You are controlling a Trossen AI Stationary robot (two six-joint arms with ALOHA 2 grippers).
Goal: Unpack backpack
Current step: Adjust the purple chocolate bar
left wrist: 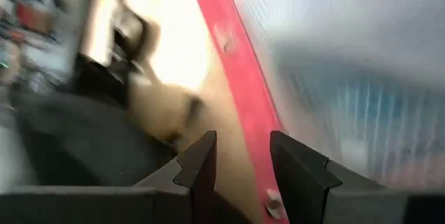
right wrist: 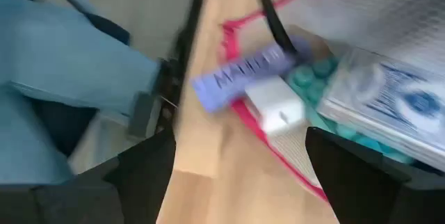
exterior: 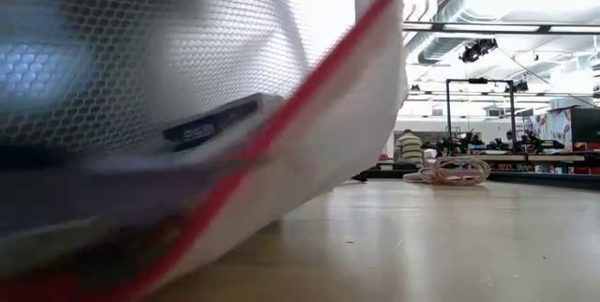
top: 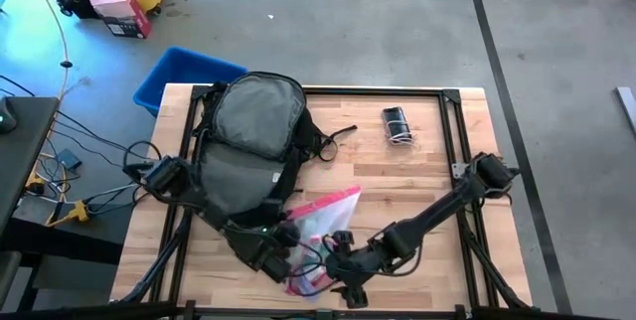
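The black backpack (top: 248,131) lies on the table's left half with its grey padded panel up. Against its near end stands a clear pink-edged pouch (top: 328,216), tipped up and filling the low view (exterior: 234,77). My left gripper (top: 281,257) is at the pouch's left side, partly open. My right gripper (top: 338,265) hangs open over the wood before the pouch's open end (right wrist: 240,168), touching nothing. A purple bar (right wrist: 250,74), a white block (right wrist: 274,109) and a blue-printed pack (right wrist: 389,99) show at that end. My left gripper has the pouch's pink edge (left wrist: 257,126) running between its two fingers, close along the inner side of one finger (left wrist: 295,168). The fingers slant downward and lie across the edge. The pouch stands tilted up, and its lower part is down at the table (exterior: 112,283).
A small black item wrapped in white cord (top: 397,126) lies at the table's far right. A blue bin (top: 184,77) stands on the floor off the far left corner. A person's blue trouser leg (right wrist: 62,57) shows beyond the table's edge. Bare wood lies on the right half.
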